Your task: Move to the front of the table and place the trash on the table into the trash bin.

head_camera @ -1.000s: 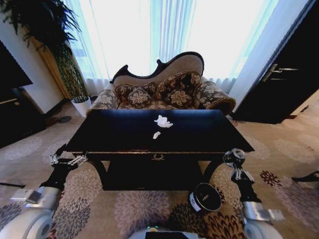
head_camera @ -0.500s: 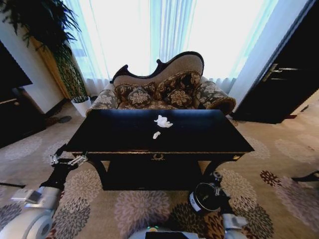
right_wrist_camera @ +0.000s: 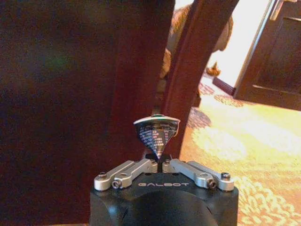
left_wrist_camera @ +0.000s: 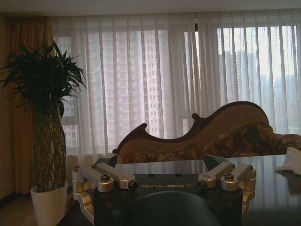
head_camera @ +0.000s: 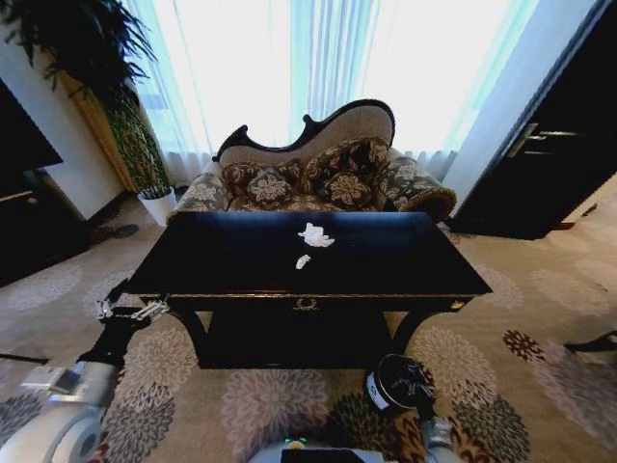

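The black table stands straight ahead. A white paper wad and a smaller white scrap lie on its top near the middle; a wad also shows in the left wrist view. The round black trash bin with a white label sits on the carpet under the table's front right. My right gripper hangs low right at the bin; it is shut on a dark-and-silver shiny piece of trash. By the table's front left corner, my left gripper is open and holds nothing.
A patterned sofa stands behind the table. A tall potted plant is at the back left and a dark door at the right. A curved table leg rises close ahead of the right gripper. Flowered carpet surrounds the table.
My right arm has dropped from beside the table's front right corner down to the trash bin. The left arm, the table and the white wads have not moved.
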{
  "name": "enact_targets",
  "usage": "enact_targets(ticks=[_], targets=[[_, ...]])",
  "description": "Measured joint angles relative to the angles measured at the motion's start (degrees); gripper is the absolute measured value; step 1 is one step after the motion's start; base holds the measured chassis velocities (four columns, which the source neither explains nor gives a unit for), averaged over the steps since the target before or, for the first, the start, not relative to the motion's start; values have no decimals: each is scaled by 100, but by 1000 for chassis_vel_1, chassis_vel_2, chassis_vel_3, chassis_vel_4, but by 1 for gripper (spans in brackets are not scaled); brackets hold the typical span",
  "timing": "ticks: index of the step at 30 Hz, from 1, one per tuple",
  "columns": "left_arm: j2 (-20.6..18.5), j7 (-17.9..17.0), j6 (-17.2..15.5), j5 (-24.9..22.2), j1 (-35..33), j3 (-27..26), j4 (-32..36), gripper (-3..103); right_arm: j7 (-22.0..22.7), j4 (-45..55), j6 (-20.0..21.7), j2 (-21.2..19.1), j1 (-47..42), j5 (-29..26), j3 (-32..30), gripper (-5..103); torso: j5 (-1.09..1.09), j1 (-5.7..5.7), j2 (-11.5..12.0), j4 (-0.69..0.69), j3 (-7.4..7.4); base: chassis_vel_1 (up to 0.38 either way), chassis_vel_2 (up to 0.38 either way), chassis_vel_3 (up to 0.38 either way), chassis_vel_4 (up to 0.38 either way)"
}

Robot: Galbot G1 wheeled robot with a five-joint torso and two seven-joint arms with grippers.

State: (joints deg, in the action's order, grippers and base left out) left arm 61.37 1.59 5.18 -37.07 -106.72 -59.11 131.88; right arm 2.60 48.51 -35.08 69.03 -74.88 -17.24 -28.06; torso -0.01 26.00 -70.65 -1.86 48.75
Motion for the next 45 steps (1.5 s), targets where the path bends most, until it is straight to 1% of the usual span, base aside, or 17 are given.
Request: enact_targets(ticks=[5, 9, 10, 12, 16, 19, 24, 25, 27, 28, 31, 33, 35, 36, 38, 42, 45], targets=[[0, 0, 0, 0, 0, 0, 0, 100, 35, -534, 70, 3, 389, 170, 21, 0, -1, 0, 1, 2, 0, 0, 0, 0, 0], [0, 0, 0, 0, 0, 0, 0, 100, 38, -574, 176, 57, 441, 167, 44, -1, 2, 0, 0, 0, 0, 0, 0, 0, 0], [0, 0, 0, 0, 0, 0, 0, 100, 34, -575, 197, 66, 445, 173, 50, 2, -1, 0, 0, 1, 0, 0, 0, 0, 0], [0, 0, 0, 0, 0, 0, 0, 100, 24, -575, 208, 68, 445, 172, 61, 2, -2, 1, 0, 1, 0, 0, 0, 0, 0], [0, 0, 0, 0, 0, 0, 0, 100, 13, -557, 307, 78, 419, 31, 101, 24, 0, 0, 0, 0, 0, 0, 0, 0, 0], [0, 0, 0, 0, 0, 0, 0, 100, 13, -556, 339, 78, 423, -30, 103, 29, 0, 0, 0, 0, 0, 0, 0, 0, 0], [0, 0, 0, 0, 0, 0, 0, 100, 15, -484, 362, 81, 418, -51, 101, 51, -1, 0, 0, 0, 0, 0, 0, 0, 0], [0, 0, 0, 0, 0, 0, 0, 100, 16, -449, 362, 87, 402, -50, 100, 51, -1, 0, 0, 1, 0, 0, 0, 0, 0], [0, 0, 0, 0, 0, 0, 1, 100, 16, -295, 353, 112, 296, -48, 98, 61, 0, 0, 0, 1, 0, 0, 0, 0, 0], [0, 0, 0, 0, 0, 0, 1, 100, 16, -295, 353, 112, 296, -48, 98, 61, 0, 0, 0, 1, 0, 0, 0, 0, 0], [0, 0, 0, 0, 0, 0, 0, 100, -50, 187, 332, 173, -61, -112, 95, 78, -1, 0, 0, -1, 0, 0, 0, 0, 0], [0, 0, 0, 0, 1, 0, 0, 100, -78, 336, 315, 193, -149, -114, 82, 78, 0, 0, 0, -1, 0, 0, 0, 0, 0], [0, 0, 0, 0, 0, 0, 0, 100, -157, 829, 216, 251, -457, -117, -15, 88, 0, 0, -1, 1, -1, 0, 0, 0, 0], [0, 0, 0, 0, 0, 0, 0, 100, -157, 829, 216, 251, -457, -117, -15, 88, 0, 0, -1, 1, -1, 0, 0, 0, 0], [0, 0, 0, 0, 0, 0, 0, 100, -275, 1272, 81, 274, -735, -167, -114, 97, -1, 0, -1, 1, -1, 0, 0, 0, 0], [0, 0, 0, 0, 0, 0, 0, 100, -612, 2109, -71, 289, -1277, -459, -274, 100, 0, 0, -1, 0, -1, 0, 0, 0, 0], [0, 1, 0, 0, 0, 0, 0, 100, -674, 2844, -119, 305, -1739, -664, -433, 100, -2, 0, -1, 1, -1, 0, 0, 0, 0]])
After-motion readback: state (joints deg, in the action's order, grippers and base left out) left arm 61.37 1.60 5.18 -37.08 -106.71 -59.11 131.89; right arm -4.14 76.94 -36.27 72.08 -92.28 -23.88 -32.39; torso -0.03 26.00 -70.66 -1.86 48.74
